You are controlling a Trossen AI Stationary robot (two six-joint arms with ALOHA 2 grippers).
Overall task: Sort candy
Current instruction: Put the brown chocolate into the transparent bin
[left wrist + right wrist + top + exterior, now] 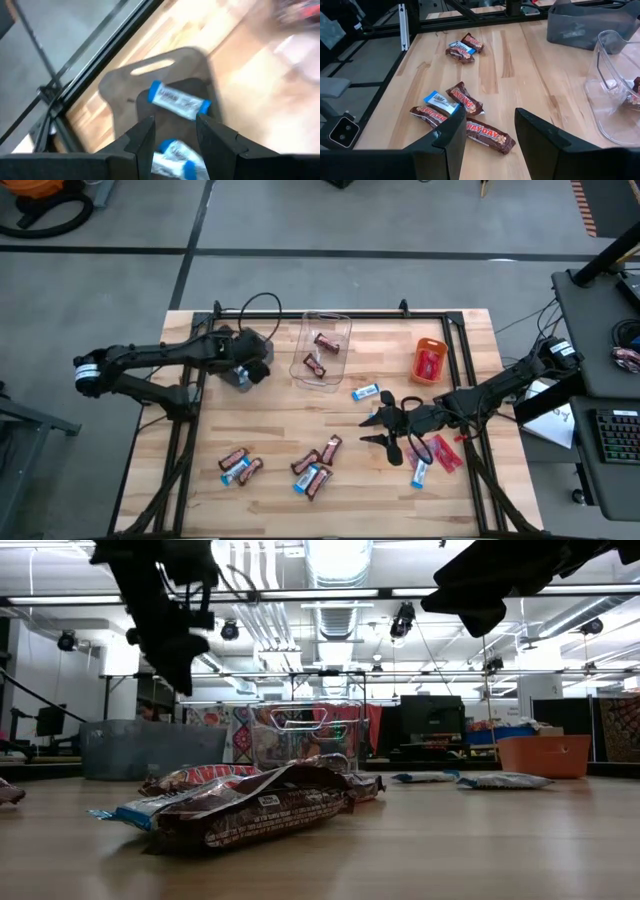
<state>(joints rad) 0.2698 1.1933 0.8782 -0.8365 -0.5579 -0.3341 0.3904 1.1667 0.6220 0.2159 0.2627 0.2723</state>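
- Left wrist view: my left gripper (175,132) hangs over the grey bin (150,67), fingers parted, nothing between them; three blue-and-white bars (179,100) lie in the bin right below.
- My right gripper (490,132) is partly open and empty, hovering over mid-table, pointed at a dark brown bar (487,135) in the middle cluster.
- Done so far, by my read: the grey bin has blue-and-white bars, the clear bin (325,350) holds two brown bars (326,341), the orange bin (430,360) holds red ones.
- Left: most candy is loose on the wood, so I'd call it under halfway.
- Loose groups: a mixed brown/blue pile (317,465) near the front middle, another small one (239,467) front left, one blue-and-white bar (365,392) just beside my right gripper, red bars (445,452) plus a blue one (419,473) under my right arm.
- In the way: bars in the piles touch or overlap, so picking one could drag its neighbour. The black frame rails edge the table.
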